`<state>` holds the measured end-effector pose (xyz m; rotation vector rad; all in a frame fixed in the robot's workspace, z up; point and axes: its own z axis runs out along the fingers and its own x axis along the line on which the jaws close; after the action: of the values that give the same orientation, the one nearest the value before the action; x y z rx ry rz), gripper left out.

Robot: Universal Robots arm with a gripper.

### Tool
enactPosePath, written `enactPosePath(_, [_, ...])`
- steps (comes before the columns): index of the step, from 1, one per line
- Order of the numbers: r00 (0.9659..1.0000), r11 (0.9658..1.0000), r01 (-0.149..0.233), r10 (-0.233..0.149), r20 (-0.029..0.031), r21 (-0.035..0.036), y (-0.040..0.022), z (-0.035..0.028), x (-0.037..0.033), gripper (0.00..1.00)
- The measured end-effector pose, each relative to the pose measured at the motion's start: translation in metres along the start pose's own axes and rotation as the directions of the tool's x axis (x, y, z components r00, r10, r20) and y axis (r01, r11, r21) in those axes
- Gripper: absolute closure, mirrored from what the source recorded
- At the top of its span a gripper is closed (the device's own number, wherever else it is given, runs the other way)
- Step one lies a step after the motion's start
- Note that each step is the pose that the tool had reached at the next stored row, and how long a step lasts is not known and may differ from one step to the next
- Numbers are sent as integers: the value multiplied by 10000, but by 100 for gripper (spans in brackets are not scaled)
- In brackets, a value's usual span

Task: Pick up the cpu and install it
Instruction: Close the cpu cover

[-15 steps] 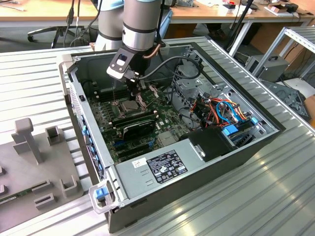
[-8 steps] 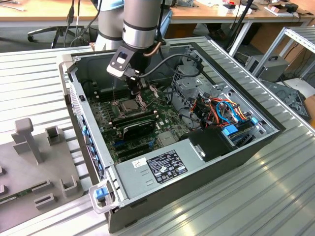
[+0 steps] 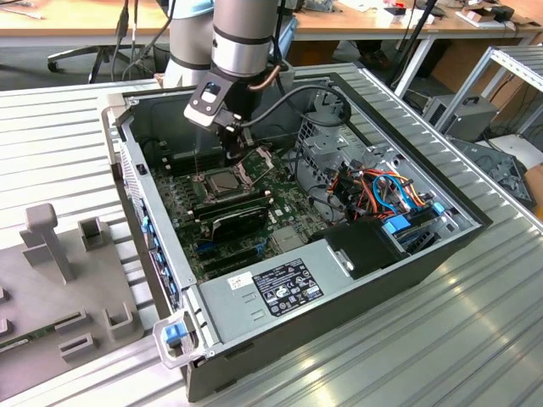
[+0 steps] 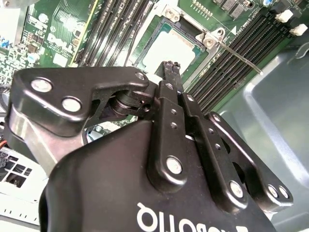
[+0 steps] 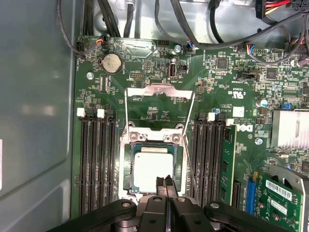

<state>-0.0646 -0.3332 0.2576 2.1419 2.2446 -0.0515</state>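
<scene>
The cpu [image 5: 152, 166], a pale grey square chip, lies flat inside the silver socket frame [image 5: 129, 169] on the green motherboard [image 5: 145, 72]. The socket's load plate [image 5: 159, 99] is flipped open and its thin lever [image 4: 241, 60] stands raised beside it. My gripper [image 5: 166, 180] hangs just over one edge of the cpu [image 4: 169, 48]. Its black fingers are pressed together with nothing between them. In the exterior view the gripper [image 3: 233, 155] reaches down into the open computer case, right above the cpu [image 3: 219, 180].
Black memory slots [image 5: 96, 164] flank the socket, with a memory stick [image 5: 227, 154] fitted on one side. An expansion card [image 5: 285, 193], a finned heat sink [image 5: 289, 128] and bundled cables [image 3: 382, 191] crowd the case. The case wall [image 5: 34, 121] is close. A grey fixture [image 3: 51, 246] lies outside.
</scene>
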Motion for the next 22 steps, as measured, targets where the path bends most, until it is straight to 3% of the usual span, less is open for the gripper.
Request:
enactPosePath(7, [10000, 10000, 0, 0, 1, 1, 0, -122, -6, 89])
enactPosePath(14, [10000, 10000, 3, -3, 2, 3, 18, -126, -7, 89])
enactPosePath(22, [10000, 10000, 0, 0, -1, 1, 312, -123, -21, 89])
